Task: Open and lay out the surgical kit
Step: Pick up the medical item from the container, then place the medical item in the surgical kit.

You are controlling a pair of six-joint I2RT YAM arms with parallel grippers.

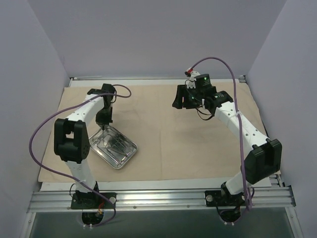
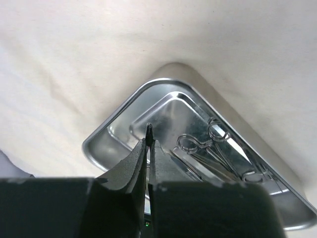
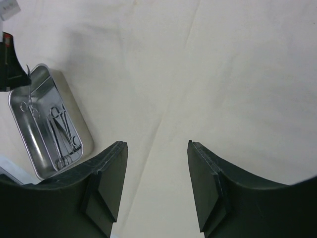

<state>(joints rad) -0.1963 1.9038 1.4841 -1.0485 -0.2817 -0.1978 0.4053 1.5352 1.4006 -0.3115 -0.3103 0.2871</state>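
Over the tray's far-left end, left gripper (image 2: 149, 139): jaws closed on the tip of a thin metal instrument (image 3: 29, 91), which slopes down into the tray. Steel tray (image 1: 119, 166): on the beige cloth wrap (image 1: 188, 148), long axis far-left to near-right; other instruments (image 2: 220, 153) lie lengthwise inside. Right gripper (image 3: 157, 163): jaws apart, empty, above bare cloth, well apart from the tray.

Plain pale lilac walls (image 1: 148, 34) close round my table (image 1: 148, 184) on three sides; a ribbed aluminium rail (image 1: 163, 197) edges its near side.
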